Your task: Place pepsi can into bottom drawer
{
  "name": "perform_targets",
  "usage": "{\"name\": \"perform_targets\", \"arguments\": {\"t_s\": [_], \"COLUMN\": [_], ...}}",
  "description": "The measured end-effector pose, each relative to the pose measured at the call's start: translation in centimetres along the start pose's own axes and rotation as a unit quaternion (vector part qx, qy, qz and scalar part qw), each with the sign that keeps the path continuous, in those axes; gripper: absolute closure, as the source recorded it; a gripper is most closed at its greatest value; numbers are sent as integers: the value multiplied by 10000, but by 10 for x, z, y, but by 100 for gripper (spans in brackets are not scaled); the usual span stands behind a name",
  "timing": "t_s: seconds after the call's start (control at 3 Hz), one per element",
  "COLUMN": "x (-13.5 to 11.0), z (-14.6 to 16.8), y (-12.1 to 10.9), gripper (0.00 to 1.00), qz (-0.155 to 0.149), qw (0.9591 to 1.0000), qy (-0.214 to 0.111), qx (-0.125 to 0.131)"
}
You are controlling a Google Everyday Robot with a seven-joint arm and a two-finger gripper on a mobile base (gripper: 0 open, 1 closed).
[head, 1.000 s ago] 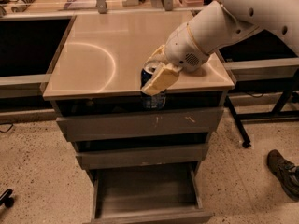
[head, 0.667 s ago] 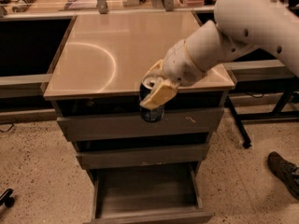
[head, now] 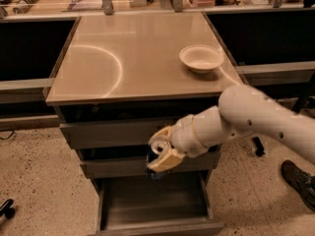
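Observation:
My gripper (head: pixel 162 154) is shut on the pepsi can (head: pixel 156 156). The can is dark blue with a silver top and is tilted between the cream fingers (head: pixel 167 160). I hold it in front of the middle drawer, just above the open bottom drawer (head: pixel 152 203). The bottom drawer is pulled out, a deep grey-brown tray with nothing visible inside. My white arm (head: pixel 256 119) reaches in from the right.
A cream-white bowl (head: pixel 201 58) stands on the cabinet's tan top (head: pixel 123 58) at the back right. The top drawer (head: pixel 113 132) and middle drawer (head: pixel 113 166) are shut. A person's shoe (head: pixel 298 181) is on the speckled floor at the right.
My arm has come down and forward from the cabinet's top edge, carrying the can down past the top drawer to just above the open bottom drawer. The bowl is now uncovered.

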State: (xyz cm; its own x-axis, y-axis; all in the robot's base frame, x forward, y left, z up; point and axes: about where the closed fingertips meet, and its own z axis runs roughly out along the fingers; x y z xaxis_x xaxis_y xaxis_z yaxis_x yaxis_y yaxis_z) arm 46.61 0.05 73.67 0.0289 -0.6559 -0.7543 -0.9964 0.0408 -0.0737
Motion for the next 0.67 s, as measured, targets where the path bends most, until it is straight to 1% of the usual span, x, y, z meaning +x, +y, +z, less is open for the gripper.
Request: {"name": "perform_targets", "arguments": {"t_s": [0.33, 0.67], "x": [101, 121], "z": [83, 103], "y": [75, 111], "gripper": [100, 100], "qz": [686, 906], "qw": [9928, 9863], "qy": [193, 142], "qx": [-962, -1368]}}
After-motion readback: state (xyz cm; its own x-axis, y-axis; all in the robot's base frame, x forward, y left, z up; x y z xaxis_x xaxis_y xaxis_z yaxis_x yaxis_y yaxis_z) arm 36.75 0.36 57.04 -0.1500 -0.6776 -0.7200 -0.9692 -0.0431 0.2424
